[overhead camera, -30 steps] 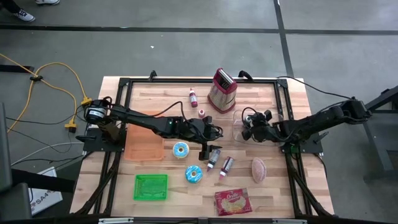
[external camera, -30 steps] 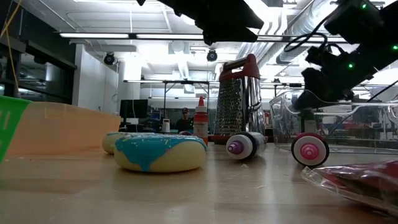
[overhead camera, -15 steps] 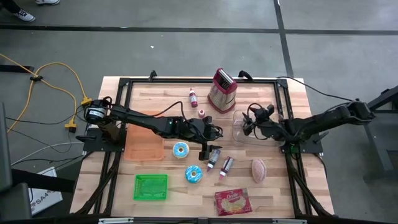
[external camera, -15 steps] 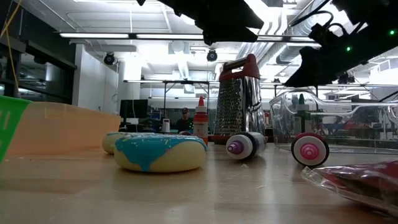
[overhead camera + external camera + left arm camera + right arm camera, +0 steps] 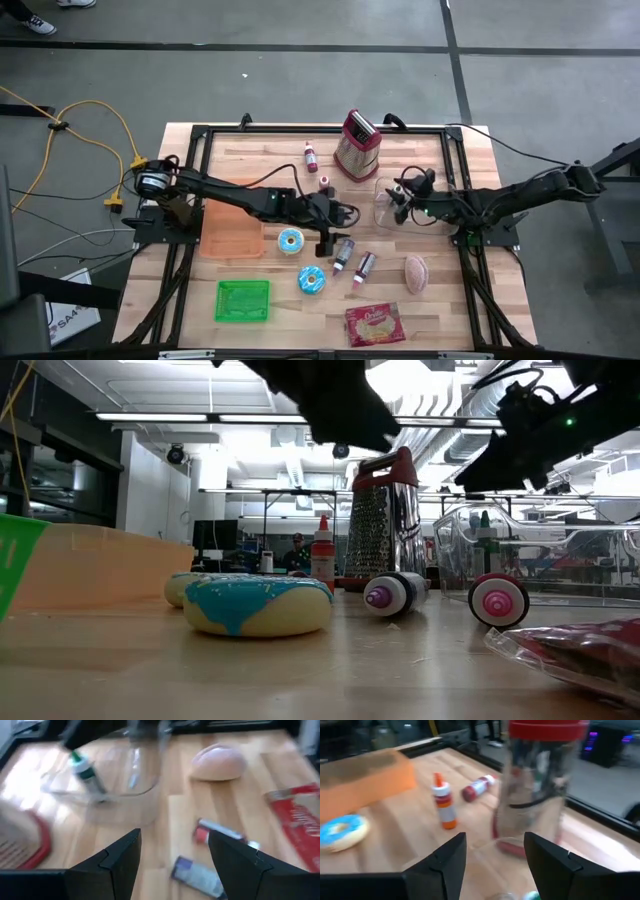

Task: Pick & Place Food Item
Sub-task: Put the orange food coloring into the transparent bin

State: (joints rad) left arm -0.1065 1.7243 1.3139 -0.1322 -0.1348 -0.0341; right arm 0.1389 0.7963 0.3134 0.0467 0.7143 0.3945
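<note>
Two blue-iced doughnuts [image 5: 290,240] [image 5: 311,280] lie flat on the table's middle, with two tubes [image 5: 343,252] [image 5: 363,266] lying beside them. A pinkish bread roll [image 5: 415,272] and a red snack packet [image 5: 372,323] lie nearer the front. A clear bowl [image 5: 383,207] stands right of centre with a green-capped tube [image 5: 85,770] inside. My left gripper [image 5: 345,212] [image 5: 172,837] hovers open above the tubes, left of the bowl. My right gripper [image 5: 398,195] [image 5: 494,840] hangs open over the bowl, nothing between its fingers.
A metal grater with red trim [image 5: 357,145] stands at the back, with a small sauce bottle [image 5: 311,155] upright to its left. An orange tray [image 5: 232,230] and a green basket [image 5: 243,300] sit on the left. A black frame [image 5: 200,135] rims the table.
My right gripper has risen above the clear bowl and tipped its fingers up toward level, staying open. My left gripper has tipped a little in place. Nothing on the table has moved.
</note>
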